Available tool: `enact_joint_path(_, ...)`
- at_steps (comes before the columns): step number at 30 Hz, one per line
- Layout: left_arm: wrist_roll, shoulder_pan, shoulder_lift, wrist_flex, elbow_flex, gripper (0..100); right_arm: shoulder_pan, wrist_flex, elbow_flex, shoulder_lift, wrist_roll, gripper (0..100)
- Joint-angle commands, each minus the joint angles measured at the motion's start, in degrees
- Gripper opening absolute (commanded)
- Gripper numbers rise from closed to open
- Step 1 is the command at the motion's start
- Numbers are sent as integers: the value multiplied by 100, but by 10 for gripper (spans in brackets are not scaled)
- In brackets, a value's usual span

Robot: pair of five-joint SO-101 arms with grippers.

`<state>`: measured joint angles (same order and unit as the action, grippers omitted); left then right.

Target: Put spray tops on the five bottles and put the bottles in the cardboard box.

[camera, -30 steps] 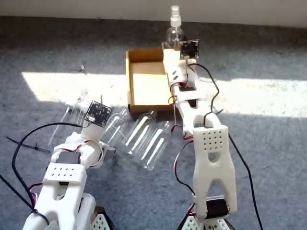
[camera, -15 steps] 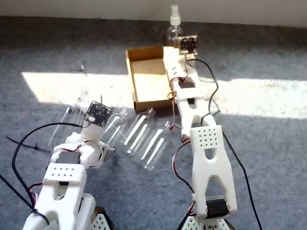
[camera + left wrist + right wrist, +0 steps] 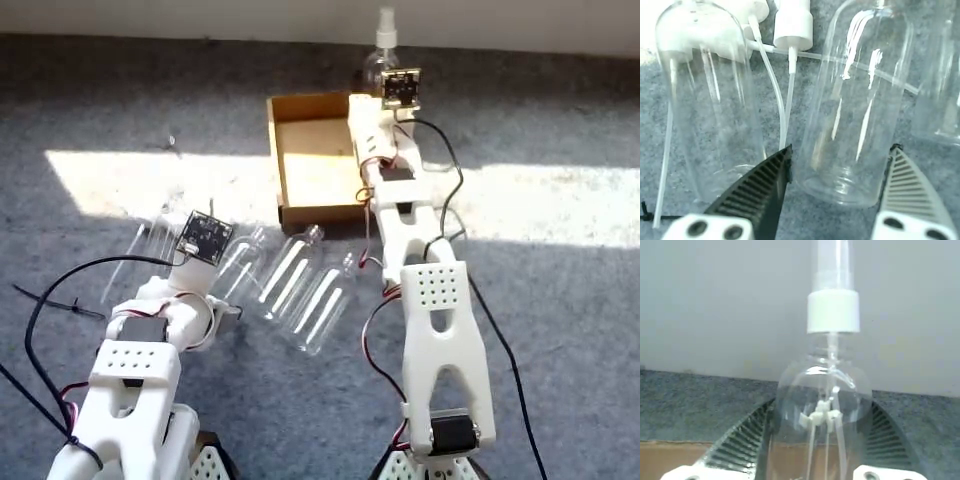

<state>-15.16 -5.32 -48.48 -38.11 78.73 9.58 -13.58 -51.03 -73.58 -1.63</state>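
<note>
My right gripper (image 3: 822, 407) is opening around a clear bottle (image 3: 822, 390) with a white spray top (image 3: 833, 310), standing upright. In the high view this bottle (image 3: 384, 50) is at the far right corner of the cardboard box (image 3: 285, 180), near the wall. Several capless clear bottles lie on the carpet, among them one (image 3: 293, 270) beside another (image 3: 328, 303). My left gripper (image 3: 840, 152) is open, and its fingers straddle the base of a lying bottle (image 3: 857, 115). A second bottle (image 3: 710, 110) lies beside it, with loose spray tops (image 3: 792, 25) and their tubes just beyond.
The floor is grey carpet with a sunlit band across it. A black cable tie (image 3: 55, 305) lies at the left. The right arm's cables (image 3: 445, 190) hang beside the box. A pale wall (image 3: 200, 15) runs along the far edge.
The right arm has carried the capped bottle slightly to the right. The box has shifted slightly right. The left arm has not moved.
</note>
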Motion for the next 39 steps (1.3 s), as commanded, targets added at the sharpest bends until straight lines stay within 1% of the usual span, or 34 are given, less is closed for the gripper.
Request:
enact_joint_path(1,-26,-22,-22,185,-22,280,-92,22,-321,154,18,191)
enact_joint_path(7,-26,-22,-22,255,-22,280,-119,22,-321,163,-26,196)
enact_joint_path(11,-26,-22,-22,255,-22,280,-198,22,-330,163,-369,196)
enact_joint_path(17,-26,-22,-22,255,-22,280,-189,48,-330,163,-387,205)
enact_joint_path(19,-26,-22,-22,255,-22,280,-198,549,-330,215,-387,229)
enact_joint_path(21,-26,-22,-22,255,-22,280,-198,1191,-330,426,-334,248)
enact_joint_path(22,-26,-22,-22,255,-22,280,-198,1332,-330,514,-220,254)
enact_joint_path(25,-26,-22,-22,255,-22,280,-251,1358,-330,716,53,258)
enact_joint_path(35,-26,-22,-22,273,-22,280,-286,1349,-330,796,53,260)
enact_joint_path(39,-26,-22,-22,554,101,280,-286,1367,-330,796,53,260)
